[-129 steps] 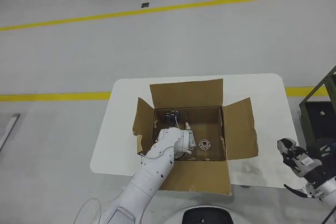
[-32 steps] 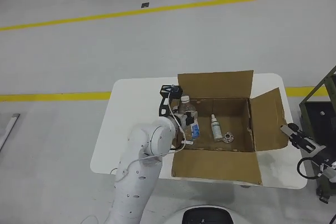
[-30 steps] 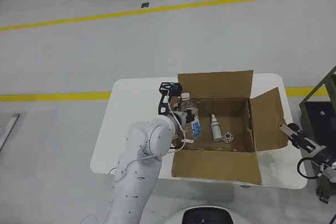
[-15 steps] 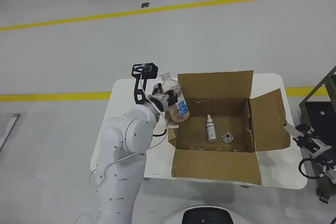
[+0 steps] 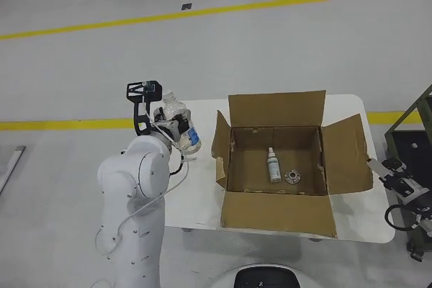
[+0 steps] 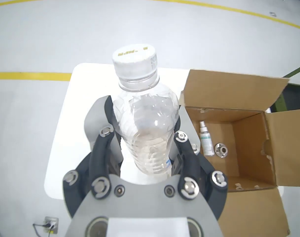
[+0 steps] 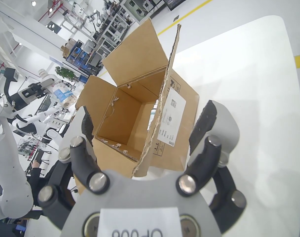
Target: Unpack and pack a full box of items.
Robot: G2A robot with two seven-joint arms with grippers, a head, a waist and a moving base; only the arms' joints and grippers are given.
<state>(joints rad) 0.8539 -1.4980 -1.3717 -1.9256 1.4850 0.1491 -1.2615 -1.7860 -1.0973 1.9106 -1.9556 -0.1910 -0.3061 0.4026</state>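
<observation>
My left gripper [image 5: 174, 129] [image 6: 143, 124] is shut on a clear plastic water bottle [image 5: 180, 124] [image 6: 146, 122] with a white cap, held above the white table's left part, to the left of the box. The open cardboard box [image 5: 273, 169] [image 6: 248, 149] [image 7: 130, 114] stands on the table [image 5: 194, 194] with its flaps spread. Inside lie a small white spray bottle [image 5: 273, 165] [image 6: 205, 140] and a round metal flange [image 5: 294, 175] [image 6: 221, 149]. My right gripper [image 5: 399, 176] [image 7: 150, 122] is open beyond the table's right edge, pointed at the box's right flap. The left gripper and its bottle [image 7: 58, 91] also show far off in the right wrist view.
A dark green metal rack [image 5: 417, 137] stands close to the right of the table. Yellow floor lines [image 5: 57, 124] run past the table. Bare table surface lies to the left of the box.
The left arm lifted the water bottle out of the box and carried it leftward to above the table's left part. The box shifted right since the oldest frame. The right gripper edged slightly.
</observation>
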